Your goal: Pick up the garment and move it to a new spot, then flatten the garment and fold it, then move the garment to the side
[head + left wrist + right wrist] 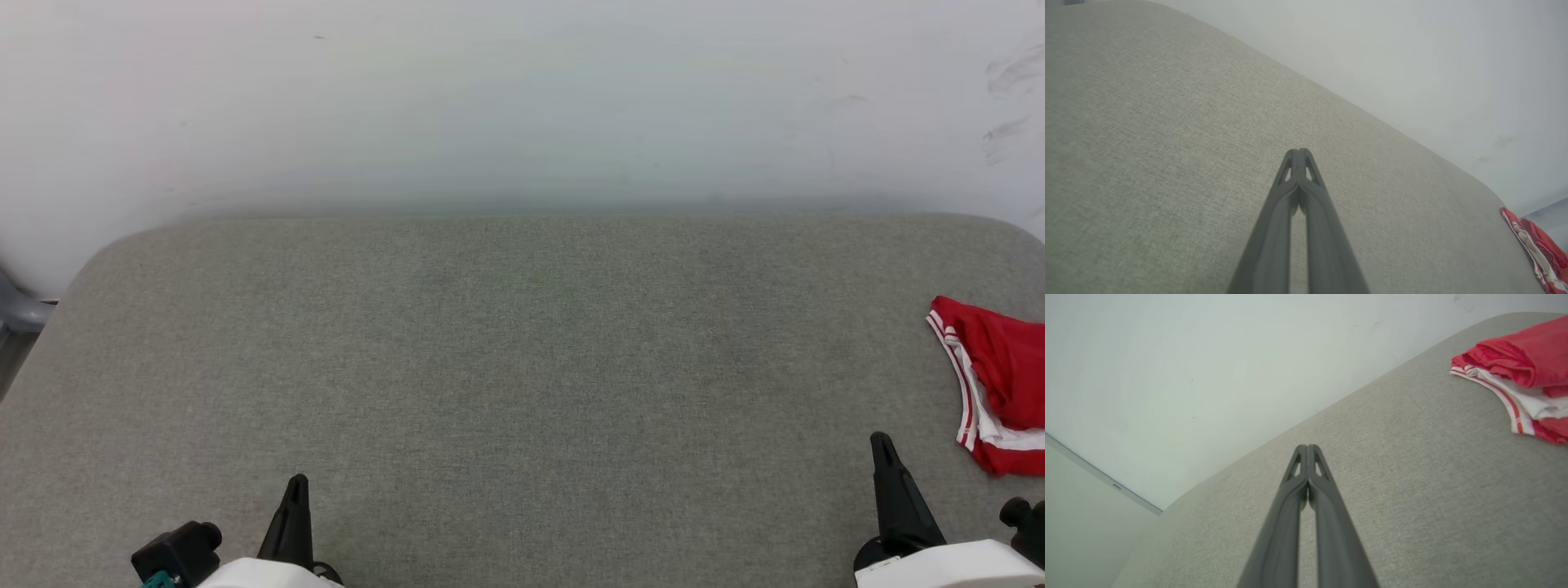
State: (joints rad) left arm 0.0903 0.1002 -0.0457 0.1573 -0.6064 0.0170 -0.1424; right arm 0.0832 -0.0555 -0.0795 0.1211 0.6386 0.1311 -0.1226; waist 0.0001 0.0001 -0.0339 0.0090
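Left gripper (298,483) and right gripper (881,447) sit clenched, empty; the garment (1000,380) at three o'clock, perhaps overhanging the table (522,367) edge, could slip off.

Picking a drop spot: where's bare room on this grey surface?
Free: the grey fabric surface from the wall to the left gripper and right gripper, whole middle and left. Crowded: right edge, where the red-and-white garment lies.
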